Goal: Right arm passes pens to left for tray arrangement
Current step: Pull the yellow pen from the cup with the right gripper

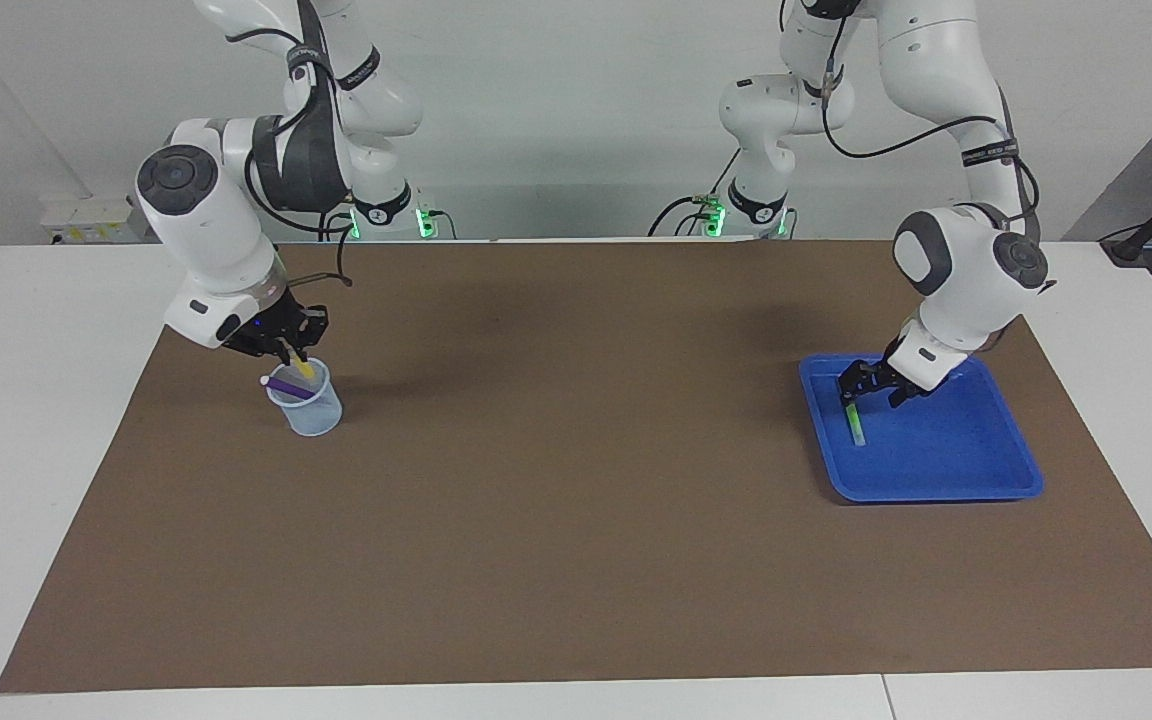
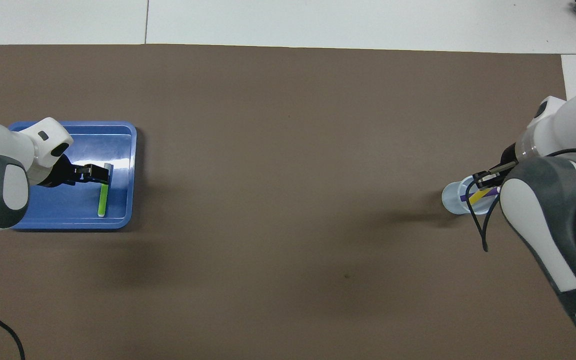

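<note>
A green pen point(image 1: 854, 425) point(image 2: 102, 197) lies loose in the blue tray point(image 1: 976, 470) point(image 2: 120, 150), along the side facing the table's middle. My left gripper point(image 1: 871, 393) point(image 2: 104, 174) hangs open just over the pen, touching nothing. At the right arm's end, my right gripper point(image 1: 291, 352) point(image 2: 483, 179) is shut on the top of a yellow pen point(image 1: 304, 368) point(image 2: 478, 195), whose lower end is still inside the pale mesh cup point(image 1: 311, 412) point(image 2: 453, 200). A purple pen point(image 1: 286, 383) point(image 2: 490, 191) leans across the cup's rim.
A brown mat point(image 1: 576, 500) covers the table between cup and tray. White tabletop point(image 1: 36, 400) borders the mat at both ends. A black cable loops from the right arm beside the cup.
</note>
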